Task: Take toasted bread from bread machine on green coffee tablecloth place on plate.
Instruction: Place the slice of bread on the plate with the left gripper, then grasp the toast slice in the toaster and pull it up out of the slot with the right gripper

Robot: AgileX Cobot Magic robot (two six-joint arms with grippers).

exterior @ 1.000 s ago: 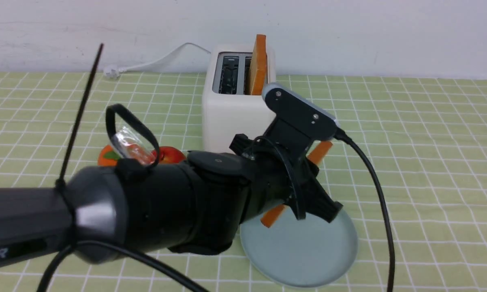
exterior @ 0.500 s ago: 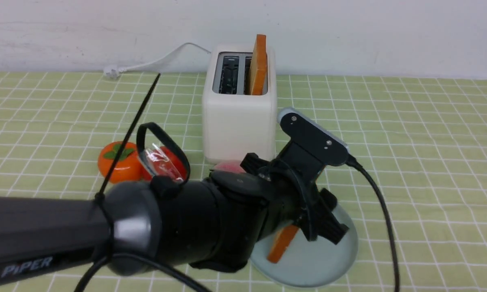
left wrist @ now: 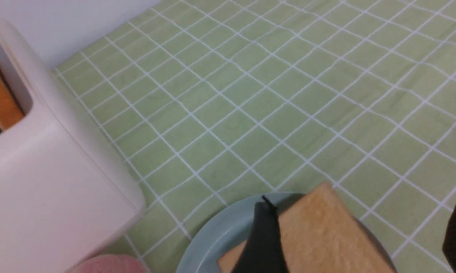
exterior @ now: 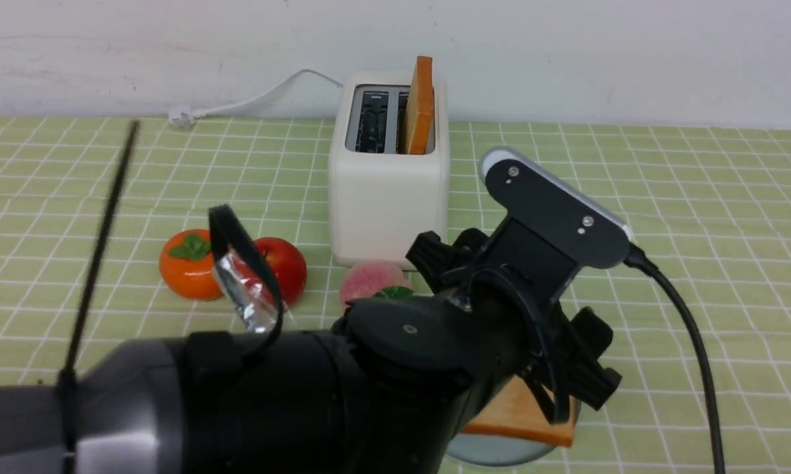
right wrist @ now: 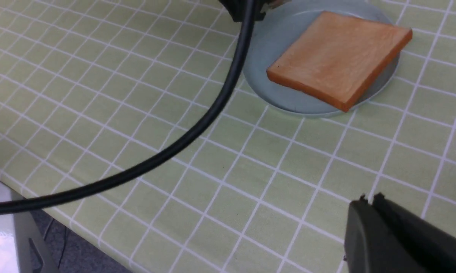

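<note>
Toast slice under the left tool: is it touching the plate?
Touching. The right wrist view shows the toast slice resting on the plate with no gap beneath it, one corner overhanging the rim.

glossy orange round fruit [exterior: 188, 264] with green leaf, shiny red apple [exterior: 285, 266] just beside it; pale pink peach [exterior: 371, 282] further right, plain white wall [exterior: 566, 52] behind

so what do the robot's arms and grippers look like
Left arm: glossy black tubes with a grey collar, cable tie and taped loop. Wrist camera: black, silver-edged, with a thick black cable. Left gripper and right gripper: matte black fingers.
</note>
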